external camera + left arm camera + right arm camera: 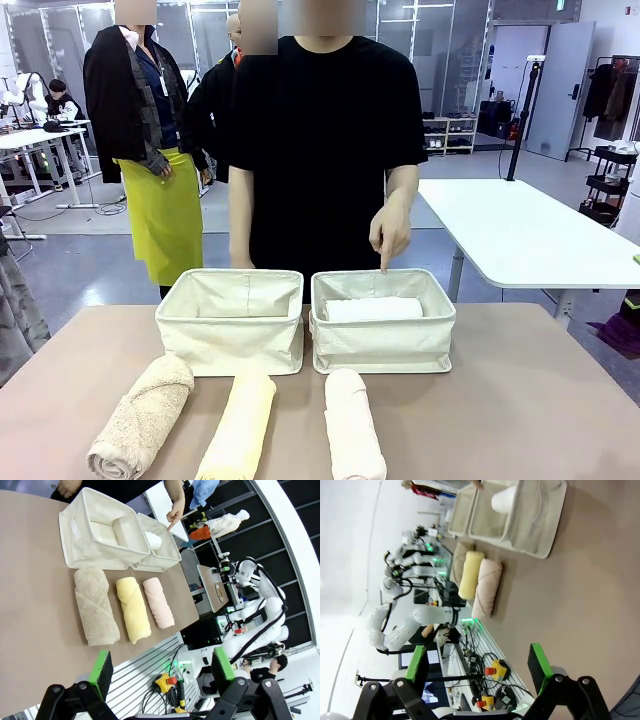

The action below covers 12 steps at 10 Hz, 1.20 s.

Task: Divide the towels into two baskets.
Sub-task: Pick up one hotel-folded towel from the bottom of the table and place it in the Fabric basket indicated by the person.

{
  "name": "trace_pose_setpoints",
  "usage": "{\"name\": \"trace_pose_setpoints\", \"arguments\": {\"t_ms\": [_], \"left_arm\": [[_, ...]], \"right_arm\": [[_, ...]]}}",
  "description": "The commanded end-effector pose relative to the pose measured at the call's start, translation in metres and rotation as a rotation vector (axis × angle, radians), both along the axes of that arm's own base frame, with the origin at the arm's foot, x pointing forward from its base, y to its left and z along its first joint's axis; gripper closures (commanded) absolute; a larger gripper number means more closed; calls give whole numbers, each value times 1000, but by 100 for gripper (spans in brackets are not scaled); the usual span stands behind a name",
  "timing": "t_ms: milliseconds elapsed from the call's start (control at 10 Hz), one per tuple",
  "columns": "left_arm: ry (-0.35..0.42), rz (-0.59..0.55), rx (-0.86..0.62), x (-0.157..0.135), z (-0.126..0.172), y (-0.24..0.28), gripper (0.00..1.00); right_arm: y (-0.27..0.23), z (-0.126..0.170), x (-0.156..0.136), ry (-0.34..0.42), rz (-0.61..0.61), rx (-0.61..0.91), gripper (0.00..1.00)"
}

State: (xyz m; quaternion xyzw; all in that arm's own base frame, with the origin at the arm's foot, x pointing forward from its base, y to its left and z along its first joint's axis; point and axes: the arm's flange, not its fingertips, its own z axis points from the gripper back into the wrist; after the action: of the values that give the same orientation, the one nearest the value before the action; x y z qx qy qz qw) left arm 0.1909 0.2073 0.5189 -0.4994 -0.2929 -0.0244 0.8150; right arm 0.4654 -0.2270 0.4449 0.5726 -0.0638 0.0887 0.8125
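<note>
White towel (373,309): rolled, in basket (385,350) | tan towel (140,415): shaggy, on table (520,400)

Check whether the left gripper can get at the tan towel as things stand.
Probably yes: the left gripper is open, and the tan towel lies uncovered on the table, clear of the yellow towel.

Front view faces across table (520,380); both wrist views high, oblique, sharing baskets (70,535), towels (132,607)
</note>
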Motion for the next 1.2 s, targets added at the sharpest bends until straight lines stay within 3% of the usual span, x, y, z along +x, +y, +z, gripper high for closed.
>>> {"name": "trace_pose_setpoints", "arguments": {"t_ms": [0,300,400,500,700,800,1000,1100], "left_arm": [[-10,-5,-12,-2,2,1,0],[-10,-5,-12,-2,2,1,0],[-10,-5,-12,-2,2,1,0],[-10,-5,-12,-2,2,1,0],[-10,-5,-12,-2,2,1,0],[-10,-5,-12,-2,2,1,0],[-10,-5,-12,-2,2,1,0],[-10,-5,-12,-2,2,1,0]], "right_arm": [[68,30,-38,47,-18,-125,0],[174,44,-71,71,22,-415,0],[205,45,-78,67,13,-463,0],[235,46,-85,42,-71,-528,0],[294,42,-92,39,-16,-621,0],[322,38,-91,41,-44,-669,0],[374,19,-105,-48,-128,-711,0],[386,10,-114,-64,-91,-711,0]]}}
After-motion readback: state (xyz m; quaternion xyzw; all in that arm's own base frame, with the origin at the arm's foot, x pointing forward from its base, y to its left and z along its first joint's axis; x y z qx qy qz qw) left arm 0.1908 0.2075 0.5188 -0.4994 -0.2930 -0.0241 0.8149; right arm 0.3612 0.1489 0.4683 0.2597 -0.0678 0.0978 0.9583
